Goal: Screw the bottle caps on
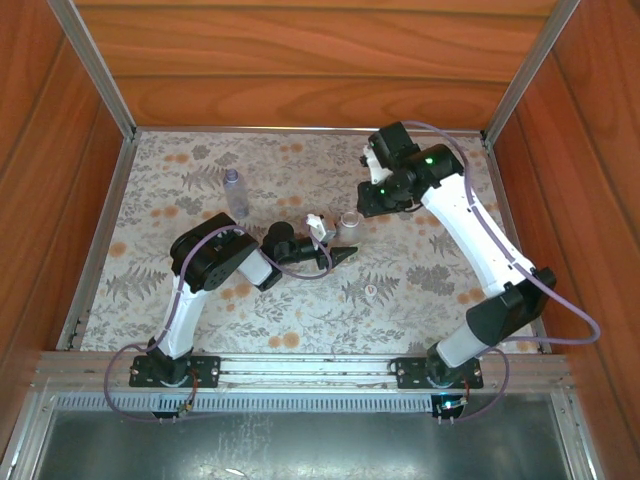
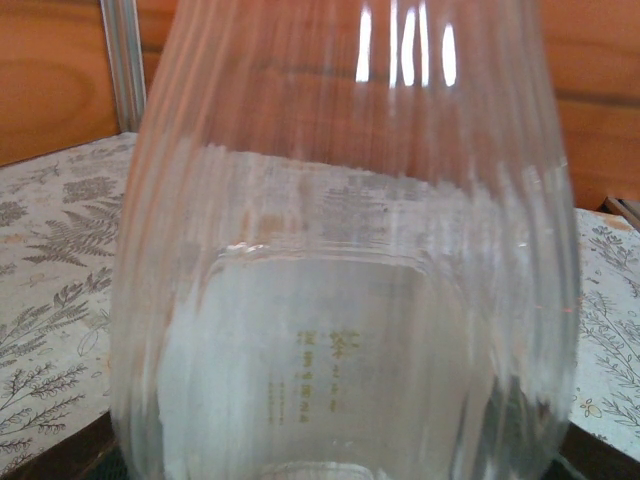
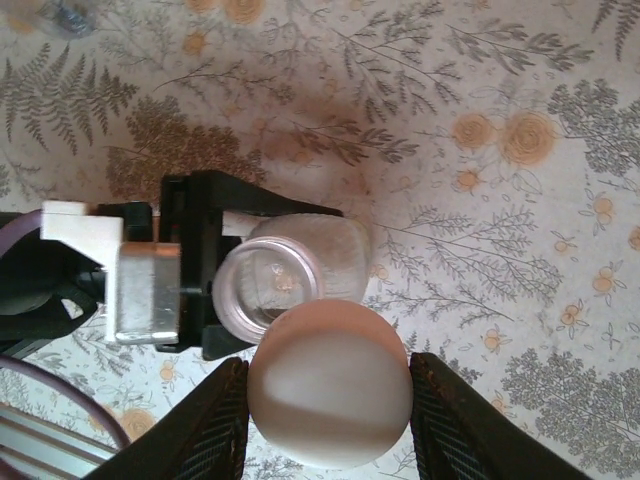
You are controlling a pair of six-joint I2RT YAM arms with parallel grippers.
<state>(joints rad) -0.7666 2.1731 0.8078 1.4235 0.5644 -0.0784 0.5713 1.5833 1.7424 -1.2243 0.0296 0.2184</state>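
My left gripper (image 1: 335,240) is shut on the labelled clear bottle (image 1: 350,222) and holds it upright at the table's middle. In the left wrist view that bottle (image 2: 340,300) stands close against the lens, with faint yellow-green print on it. The right wrist view looks down on its open mouth (image 3: 265,290) between the left gripper's black fingers (image 3: 195,205). My right gripper (image 3: 328,400) is shut on the opaque white cap (image 3: 328,385), held above and just beside the mouth. The bluish-lilac bottle (image 1: 234,192) stands apart at the left. Whether it wears the paler cap is too small to tell.
A floral cloth (image 1: 300,320) covers the table, with wooden walls and aluminium posts (image 1: 100,70) on three sides. The lilac bottle's base shows at the upper left corner of the right wrist view (image 3: 70,15). The right arm (image 1: 470,240) reaches in from the near right.
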